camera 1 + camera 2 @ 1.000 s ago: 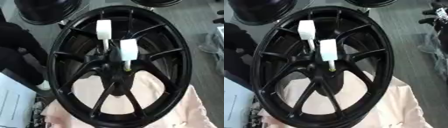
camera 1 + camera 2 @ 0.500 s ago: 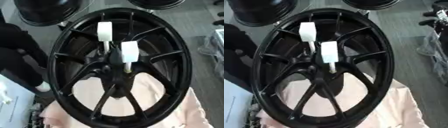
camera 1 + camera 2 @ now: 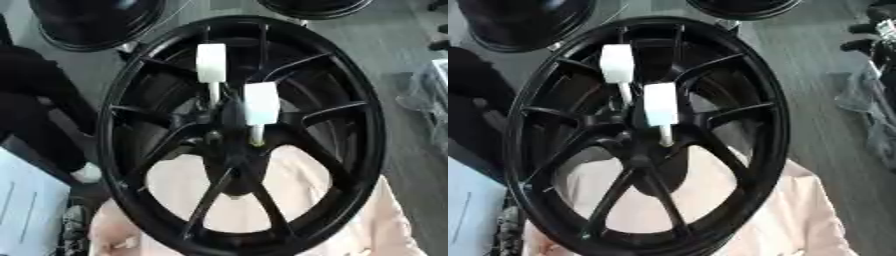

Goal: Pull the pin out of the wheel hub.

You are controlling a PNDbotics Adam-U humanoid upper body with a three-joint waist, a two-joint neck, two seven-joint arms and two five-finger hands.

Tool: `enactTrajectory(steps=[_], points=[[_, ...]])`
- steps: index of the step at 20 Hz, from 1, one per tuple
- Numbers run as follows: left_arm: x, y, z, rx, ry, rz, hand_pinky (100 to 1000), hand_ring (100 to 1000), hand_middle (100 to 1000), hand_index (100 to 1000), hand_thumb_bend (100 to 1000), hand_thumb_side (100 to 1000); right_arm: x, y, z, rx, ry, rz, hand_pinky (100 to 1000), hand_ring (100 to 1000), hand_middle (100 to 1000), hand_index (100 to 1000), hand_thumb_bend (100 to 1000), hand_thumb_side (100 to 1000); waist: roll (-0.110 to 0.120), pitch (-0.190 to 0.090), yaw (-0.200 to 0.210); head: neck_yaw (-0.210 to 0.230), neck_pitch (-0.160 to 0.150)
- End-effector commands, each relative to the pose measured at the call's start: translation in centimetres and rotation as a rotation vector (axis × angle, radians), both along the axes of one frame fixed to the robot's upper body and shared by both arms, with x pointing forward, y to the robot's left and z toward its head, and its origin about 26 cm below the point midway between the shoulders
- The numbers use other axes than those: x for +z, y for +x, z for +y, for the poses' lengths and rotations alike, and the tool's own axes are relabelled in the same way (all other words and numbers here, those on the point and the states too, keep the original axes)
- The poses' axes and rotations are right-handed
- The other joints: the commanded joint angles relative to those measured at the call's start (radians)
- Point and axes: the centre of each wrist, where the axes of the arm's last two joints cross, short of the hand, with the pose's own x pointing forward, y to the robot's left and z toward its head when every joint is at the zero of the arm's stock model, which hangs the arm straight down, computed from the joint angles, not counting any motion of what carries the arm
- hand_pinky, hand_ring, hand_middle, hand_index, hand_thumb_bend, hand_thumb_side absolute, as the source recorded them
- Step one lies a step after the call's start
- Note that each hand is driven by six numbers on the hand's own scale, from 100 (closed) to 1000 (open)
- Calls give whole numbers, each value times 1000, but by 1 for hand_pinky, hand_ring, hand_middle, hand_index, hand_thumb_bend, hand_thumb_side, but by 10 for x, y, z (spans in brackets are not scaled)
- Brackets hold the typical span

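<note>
A large black spoked wheel (image 3: 367,130) fills both views, lying on a pale pink cloth (image 3: 306,210). Its dark hub (image 3: 229,122) sits at the centre of the spokes. Two pins with white block handles stick up out of the hub: one pin (image 3: 211,64) on the far side and a second pin (image 3: 261,104) slightly nearer and to the right, each on a thin pale shaft. Only my right hand shows, at the upper right edge.
More black wheels (image 3: 96,22) lie on the grey floor beyond the near one. A dark shape (image 3: 35,100) stands at the left edge. A white sheet (image 3: 26,210) lies at the lower left. A crumpled grey thing (image 3: 868,100) is at the right.
The whole picture has shifted slightly, so the camera moved. The wheel and both pins keep their places relative to each other.
</note>
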Motion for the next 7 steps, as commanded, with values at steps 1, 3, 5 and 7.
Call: enactTrajectory(steps=[1,3,5,7], points=[[0,5,-14,-70,-124,-80,646,702,660,832,134,712,14,-1,-1,-5,-5,-45,945,665,719,902,100,713,-4,-21,-2,2,-6],[-7,10,-20,-76,-148,-76,652,711,653,827,147,719,15,-1,0,-5,3,-52,945,665,719,901,100,706,-8,-20,-5,3,-5],[-12,15,-24,-61,-163,-70,657,718,654,828,149,723,15,-1,1,-5,11,-61,945,665,719,901,100,699,-11,-19,-7,4,-6],[-16,18,-27,-48,-166,-65,657,718,654,829,149,724,16,-1,1,-4,17,-69,945,665,719,901,100,699,-14,-18,-8,4,-8]])
